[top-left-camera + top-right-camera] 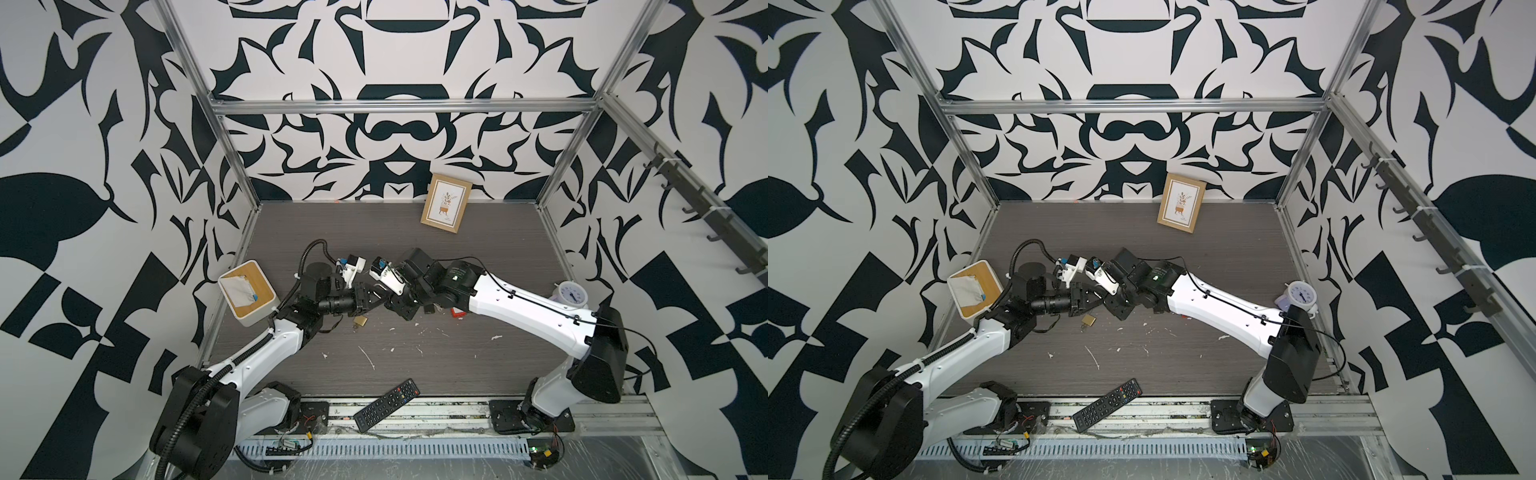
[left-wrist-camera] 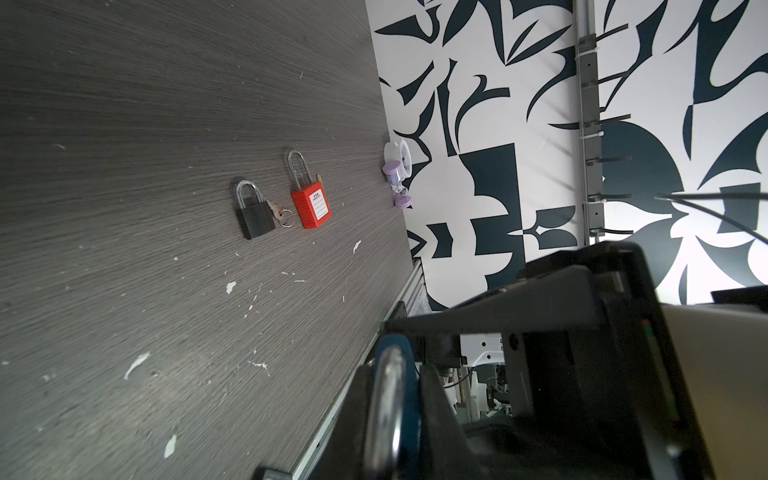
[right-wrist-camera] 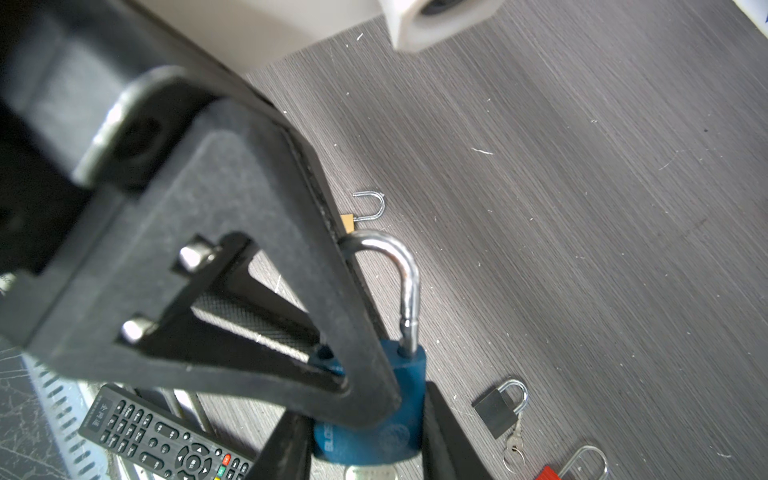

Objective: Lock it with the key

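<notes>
The blue padlock (image 3: 370, 419) hangs above the middle of the table (image 1: 415, 357), pinched from both sides. The right gripper (image 3: 365, 449) clamps its painted, rounded body, and the left gripper (image 2: 392, 419) is closed on the body below the polished steel shackle (image 3: 409, 286). A pale metal tab under the body looks like the key (image 3: 368, 473). Whether the shackle's short leg is seated is hidden, so I judge locking unfinished. A small brass padlock (image 1: 360, 321) lies just near-left on the dark, wood-grained, scuffed top.

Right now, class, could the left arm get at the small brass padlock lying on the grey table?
Probably not yet: the small brass padlock lies uncovered close by the left gripper, but that gripper is closed on the blue steel-shackled padlock.
</notes>
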